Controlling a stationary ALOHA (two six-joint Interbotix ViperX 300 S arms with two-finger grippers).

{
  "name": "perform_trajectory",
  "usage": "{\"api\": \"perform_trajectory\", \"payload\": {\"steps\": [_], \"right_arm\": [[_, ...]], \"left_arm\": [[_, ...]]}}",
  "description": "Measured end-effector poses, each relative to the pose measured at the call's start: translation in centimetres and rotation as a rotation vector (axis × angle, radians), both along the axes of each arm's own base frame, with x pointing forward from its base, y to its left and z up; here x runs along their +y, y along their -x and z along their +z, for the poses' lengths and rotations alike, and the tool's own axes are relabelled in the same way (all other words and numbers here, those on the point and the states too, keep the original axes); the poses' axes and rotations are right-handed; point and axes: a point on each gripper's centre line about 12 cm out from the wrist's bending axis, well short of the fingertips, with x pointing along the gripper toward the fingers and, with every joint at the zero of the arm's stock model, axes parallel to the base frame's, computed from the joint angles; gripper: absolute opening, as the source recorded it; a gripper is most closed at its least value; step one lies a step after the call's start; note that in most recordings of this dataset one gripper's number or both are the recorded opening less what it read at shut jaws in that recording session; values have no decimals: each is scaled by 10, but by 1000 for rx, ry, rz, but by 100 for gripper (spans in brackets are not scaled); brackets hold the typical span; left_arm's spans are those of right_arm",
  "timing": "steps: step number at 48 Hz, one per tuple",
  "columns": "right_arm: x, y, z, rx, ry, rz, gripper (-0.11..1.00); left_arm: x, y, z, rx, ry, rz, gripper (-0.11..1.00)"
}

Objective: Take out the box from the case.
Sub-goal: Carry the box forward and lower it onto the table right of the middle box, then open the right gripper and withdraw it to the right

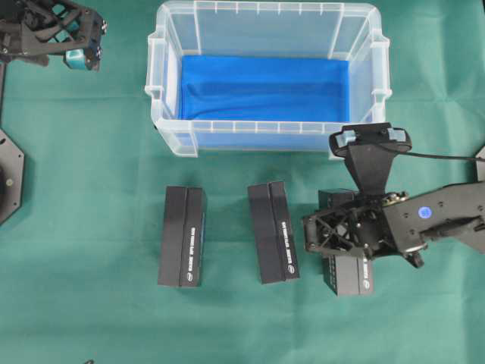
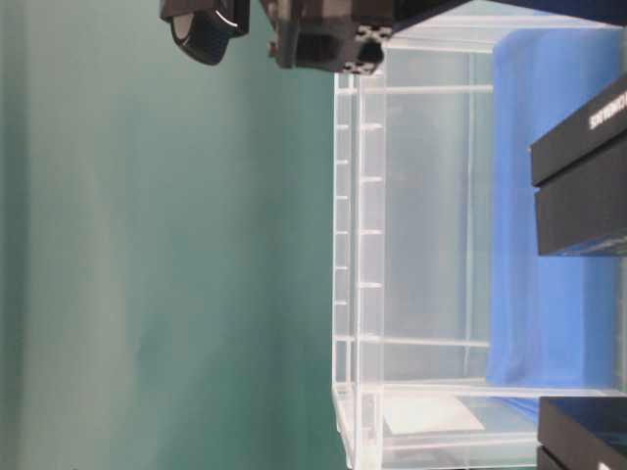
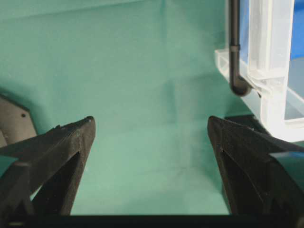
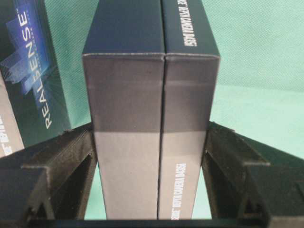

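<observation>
Even, diffuse light fills all four views, bright without harsh contrast. In the overhead view the green tablecloth (image 1: 91,189) is uniformly lit, and the black boxes (image 1: 182,236) throw only faint, soft shadows. The clear plastic case (image 1: 170,45) shows mild whitish sheen along its rim, no strong glare. The table-level view appears turned on its side; its near boxes (image 2: 580,181) are soft-edged and the cloth background is a smooth blur. The left wrist view is slightly hazy, with dark fingers (image 3: 57,161) blurred at the frame's bottom. The right wrist view is sharp on the held box (image 4: 152,142), whose lower face is paler than the darker band above.
</observation>
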Motion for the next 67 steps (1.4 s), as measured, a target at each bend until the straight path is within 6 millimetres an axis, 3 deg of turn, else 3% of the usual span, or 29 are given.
{"api": "perform_trajectory", "payload": {"steps": [14,22,45,55,67], "right_arm": [[0,1,2,-23,-1,1,66],[0,2,2,-23,1,3,95],[-1,2,12,-5,10,-1,92],[-5,4,43,-24,8,-17,92],[-21,6,101,-64,48,-56,91]], "left_arm": [[1,0,1,-4,-2,0,97],[1,0,1,-4,-2,0,97],[1,0,1,-6,-2,3,97],[1,0,0,-5,-4,3,97],[1,-1,1,-7,-3,1,97]]}}
